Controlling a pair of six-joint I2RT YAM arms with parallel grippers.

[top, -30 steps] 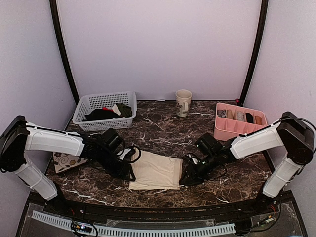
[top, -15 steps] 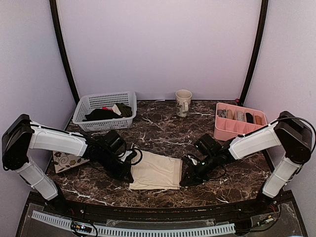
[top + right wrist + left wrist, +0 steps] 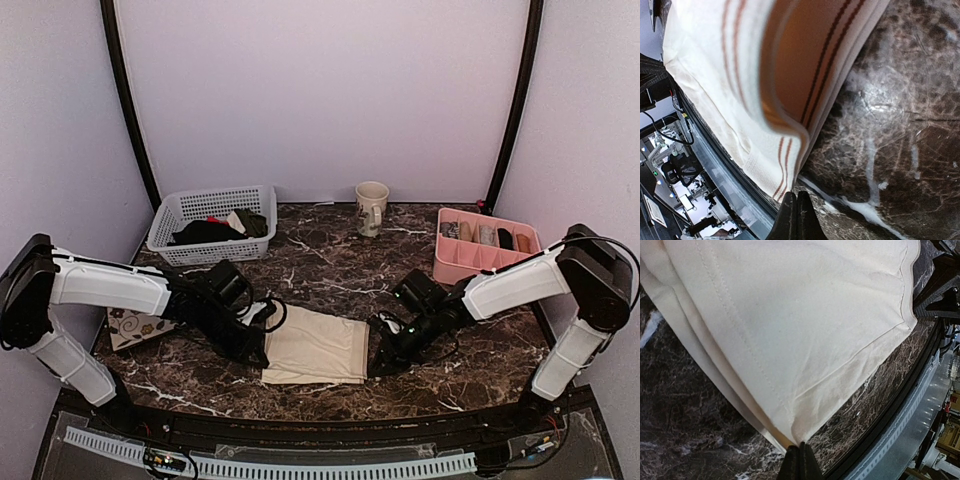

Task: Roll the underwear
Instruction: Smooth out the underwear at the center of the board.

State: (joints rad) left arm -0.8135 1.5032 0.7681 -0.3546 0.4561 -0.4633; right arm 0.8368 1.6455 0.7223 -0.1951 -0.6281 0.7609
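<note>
The cream-beige underwear (image 3: 315, 345) lies flat near the front of the marble table, between my two grippers. My left gripper (image 3: 262, 358) is at its near left corner. In the left wrist view the left gripper (image 3: 800, 447) is shut, pinching that corner of the underwear (image 3: 790, 330). My right gripper (image 3: 373, 364) is at the near right corner. In the right wrist view the right gripper (image 3: 796, 196) is shut on the striped waistband corner of the underwear (image 3: 740, 75), whose edge arches up a little off the table.
A white basket (image 3: 212, 222) with dark garments stands at the back left. A mug (image 3: 372, 206) stands at the back middle and a pink divided organizer (image 3: 485, 245) at the right. A floral tile (image 3: 135, 327) lies under the left arm. The table's front edge (image 3: 320, 415) runs just below the cloth.
Both grippers have closed onto the near corners of the underwear. The arms have shifted only slightly.
</note>
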